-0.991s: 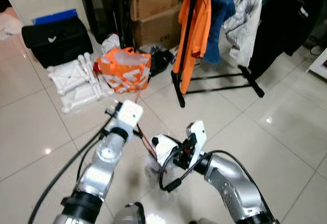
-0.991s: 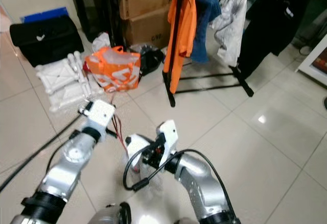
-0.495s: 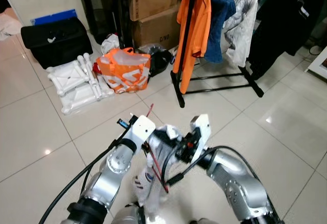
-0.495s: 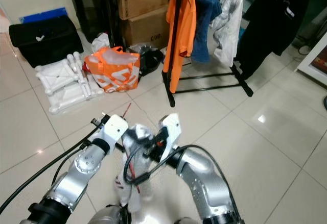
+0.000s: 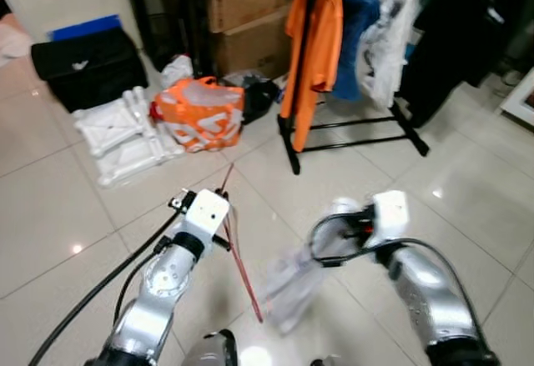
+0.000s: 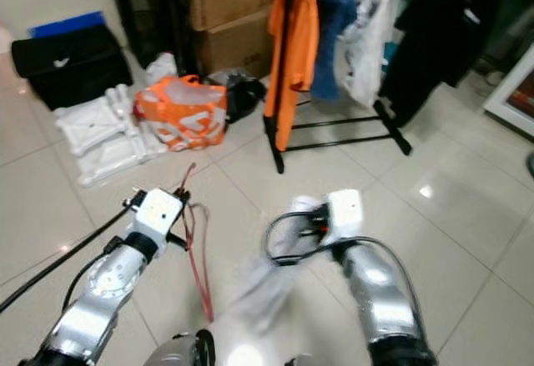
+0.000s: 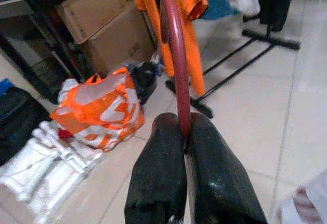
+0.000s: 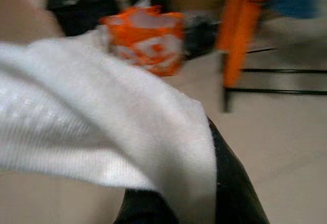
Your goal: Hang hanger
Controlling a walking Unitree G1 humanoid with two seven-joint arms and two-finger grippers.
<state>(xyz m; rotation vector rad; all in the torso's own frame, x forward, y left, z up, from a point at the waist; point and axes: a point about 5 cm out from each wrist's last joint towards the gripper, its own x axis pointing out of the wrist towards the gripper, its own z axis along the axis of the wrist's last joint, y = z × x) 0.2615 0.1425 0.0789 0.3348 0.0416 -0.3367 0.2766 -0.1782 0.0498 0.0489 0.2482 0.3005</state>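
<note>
- Above the glossy white tiled floor (image 5: 75,216), at about 7 o'clock in the left eye view, the left claw (image 7: 179,147) is clamped shut on a thin dark-red hanger (image 5: 238,249).
- Left wrist view: the two black fingers (image 7: 158,178) pinch the hanger's curved rod between their tips; the rod rises past them toward the hanging clothes.
- Head views: the hanger shows as a slim red line running from the left claw's white housing down toward 6 o'clock, and a short end pokes up toward 12 o'clock.
- At about 5 o'clock, the right claw (image 8: 214,183) grips a white knitted garment (image 8: 102,127). The cloth drapes over its black fingers, and motion blur smears it in the head views (image 5: 292,283), where it hangs below the right arm.
- At 12 o'clock stands a black metal clothes rack (image 5: 300,91) with floor-level feet. An orange shirt (image 5: 321,32), a blue garment (image 5: 359,24), a pale grey garment (image 5: 388,32) and dark clothing (image 5: 450,41) hang on it.
- Near 11 o'clock an orange-and-white plastic bag (image 5: 200,116) lies on the floor, just beside a white plastic lattice frame (image 5: 121,137).
- Behind these sit a black soft case (image 5: 83,66) and stacked brown cardboard boxes (image 5: 250,16) under a dark shelf unit.
- Both claws are well apart from the rack.
</note>
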